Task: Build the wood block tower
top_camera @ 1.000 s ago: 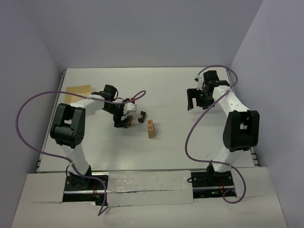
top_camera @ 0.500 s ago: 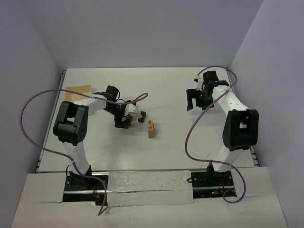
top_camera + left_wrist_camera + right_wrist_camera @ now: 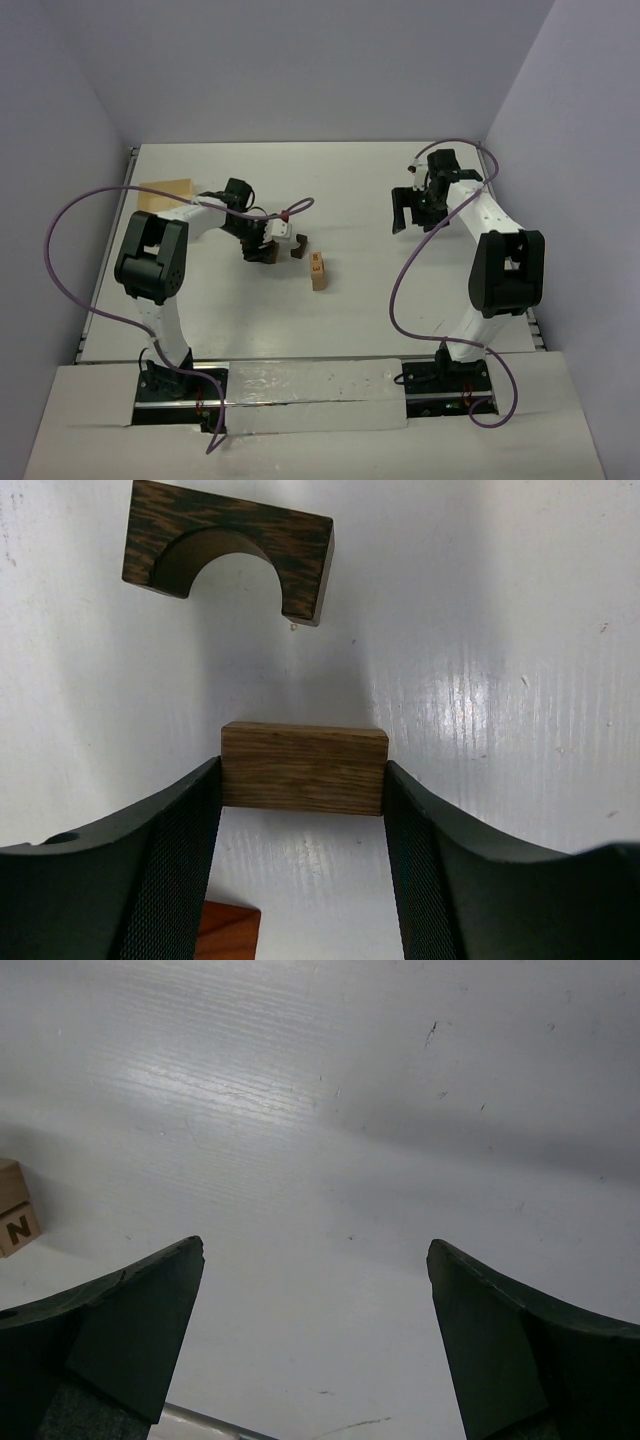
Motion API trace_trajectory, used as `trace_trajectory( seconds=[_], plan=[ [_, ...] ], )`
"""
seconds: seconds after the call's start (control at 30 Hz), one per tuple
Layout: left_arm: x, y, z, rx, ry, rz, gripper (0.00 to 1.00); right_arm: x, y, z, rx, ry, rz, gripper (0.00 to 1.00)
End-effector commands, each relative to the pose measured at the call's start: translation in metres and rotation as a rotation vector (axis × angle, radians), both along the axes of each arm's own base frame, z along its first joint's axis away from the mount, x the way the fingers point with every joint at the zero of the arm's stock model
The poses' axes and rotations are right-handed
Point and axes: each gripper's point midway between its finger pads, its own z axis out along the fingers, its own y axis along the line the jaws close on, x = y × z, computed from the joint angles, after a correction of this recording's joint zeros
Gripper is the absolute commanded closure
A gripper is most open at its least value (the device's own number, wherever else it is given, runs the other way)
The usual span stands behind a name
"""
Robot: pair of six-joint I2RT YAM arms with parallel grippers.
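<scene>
1. Left wrist view: the left gripper was found closed onto a mid-brown block, one finger against each end. How firmly it was clamped could not be told.
2. The block was seen lying flat on the white table, directly between the fingers. Its long axis ran across from finger to finger, so it was taken by its short ends.
3. A dark arch piece was noted beyond the held block, apart from it, with its opening turned toward the block. An orange-brown block was partly seen just behind the left finger.
4. Top external view: tan lettered blocks were seen near the arch, on its near right. A stack was made out, so the tower was judged already begun.
5. The right gripper was found spread wide over bare table with nothing between its fingers. It stood well apart from the blocks, so the left arm was judged the nearer one for the lift.
6. Materials: the blocks were of grained wood with square edges. The arch showed heavy dark streaking and a smooth half-round cut. The finger pads were black with a fine mesh texture. The table surface was glossy.
</scene>
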Motion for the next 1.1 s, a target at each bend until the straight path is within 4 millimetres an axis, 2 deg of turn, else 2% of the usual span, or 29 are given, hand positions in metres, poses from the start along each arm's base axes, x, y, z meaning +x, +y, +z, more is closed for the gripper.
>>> trace_trajectory(
  seconds=[0.0, 0.03, 0.1, 0.13, 0.2, 0.3, 0.4, 0.53, 0.73, 1.07],
  plan=[
    [0.001, -0.011, 0.032, -0.008, -0.041, 0.068, 0.6, 0.002, -0.001, -0.001, 0.01, -0.003, -0.002, 0.0],
    [-0.001, -0.014, 0.035, -0.011, -0.044, 0.082, 0.64, 0.002, -0.001, -0.001, 0.01, -0.004, -0.003, 0.0],
    [-0.009, -0.02, 0.066, -0.058, -0.039, 0.154, 0.71, 0.003, 0.001, -0.001, 0.022, -0.008, -0.006, 0.0],
    [-0.012, -0.022, 0.07, -0.067, -0.034, 0.165, 0.73, 0.003, 0.002, -0.001, 0.026, -0.008, -0.008, 0.0],
    [-0.022, -0.03, 0.102, -0.106, -0.016, 0.248, 0.78, 0.003, 0.004, -0.002, 0.039, -0.006, -0.015, 0.0],
    [-0.035, -0.042, 0.13, -0.131, 0.007, 0.319, 0.78, 0.004, 0.006, -0.002, 0.05, -0.007, -0.022, 0.0],
    [-0.052, -0.055, 0.149, -0.142, 0.054, 0.36, 0.78, 0.005, 0.007, -0.001, 0.059, -0.012, -0.025, 0.0],
    [-0.066, -0.07, 0.157, -0.136, 0.067, 0.373, 0.78, 0.007, 0.01, 0.001, 0.075, -0.015, -0.032, 0.0],
    [-0.079, -0.089, 0.15, -0.092, 0.05, 0.328, 0.79, 0.009, 0.011, 0.003, 0.08, -0.022, -0.04, 0.0],
    [-0.076, -0.109, 0.138, -0.073, 0.049, 0.295, 0.78, 0.012, 0.008, 0.003, 0.069, -0.033, -0.065, 0.0]
  ],
)
